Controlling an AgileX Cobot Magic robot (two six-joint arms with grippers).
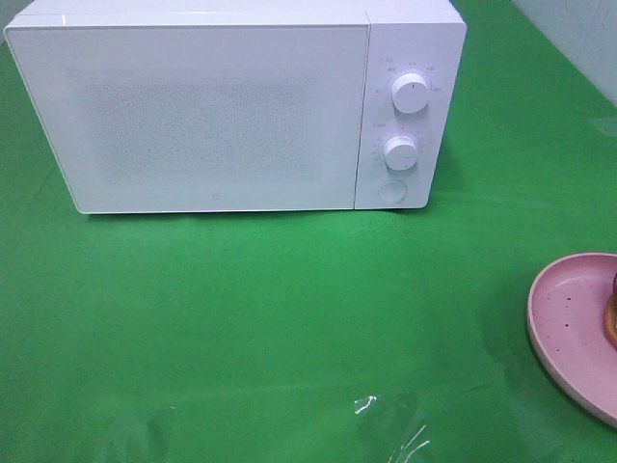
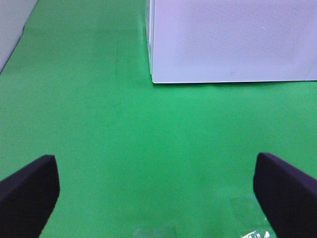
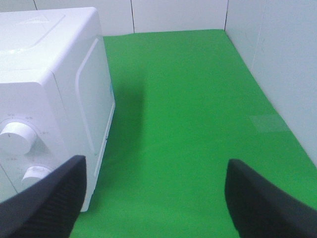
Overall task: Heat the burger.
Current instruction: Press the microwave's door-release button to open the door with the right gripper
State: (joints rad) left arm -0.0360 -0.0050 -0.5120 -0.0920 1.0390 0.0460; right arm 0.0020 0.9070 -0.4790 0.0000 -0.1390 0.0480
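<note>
Only a brown sliver of the burger [image 1: 611,313] shows at the right edge of the exterior view, on a pink speckled plate [image 1: 569,318]; the rest is cut off by the frame. A white microwave [image 1: 193,116] stands at the back with its door closed. Neither gripper appears in the exterior view. In the left wrist view my left gripper [image 2: 154,166] is open over bare green cloth, facing the microwave's [image 2: 233,39] front lower corner. My right gripper [image 3: 156,166] is open beside the microwave's [image 3: 44,89] knob end, with nothing between its fingers.
Two knobs [image 1: 411,94] [image 1: 400,151] and a round button [image 1: 391,190] sit on the microwave's right panel. A clear shiny patch [image 1: 390,424] lies on the green cloth near the front edge. White walls [image 3: 277,64] bound the table on the right and at the back.
</note>
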